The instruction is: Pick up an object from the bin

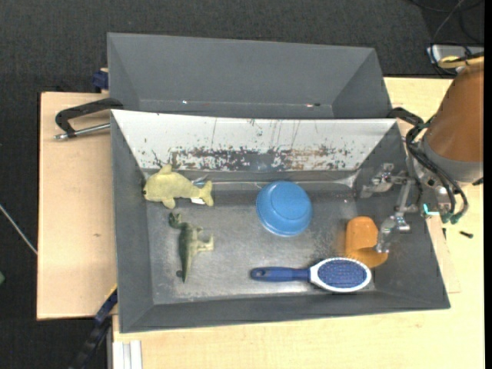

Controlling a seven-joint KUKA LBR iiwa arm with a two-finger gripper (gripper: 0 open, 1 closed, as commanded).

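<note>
Orange cup point(360, 239) — far right, near front

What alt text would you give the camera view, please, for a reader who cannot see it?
The arm's gripper is low at the right of a grey bin, beside an orange cup-like thing. A blue brush, blue bowl, yellow plush fish and green toy lizard lie inside.

The grey sheet-metal bin point(238, 246) has a dull, matt floor with a faint sheen. Its far wall is brighter bare metal, speckled and streaked with dark, rusty-looking marks. The round blue plastic bowl point(284, 207) looks smooth and slightly glossy. To the right, the orange translucent plastic cup point(360, 235) is smooth. The near blue plastic brush point(280, 274) is glossy, its oval head pale and bristly. At far left, the pale yellow plush fish point(175, 189) looks soft and fuzzy, and the green toy lizard point(187, 248) looks matt and rubbery.
</note>
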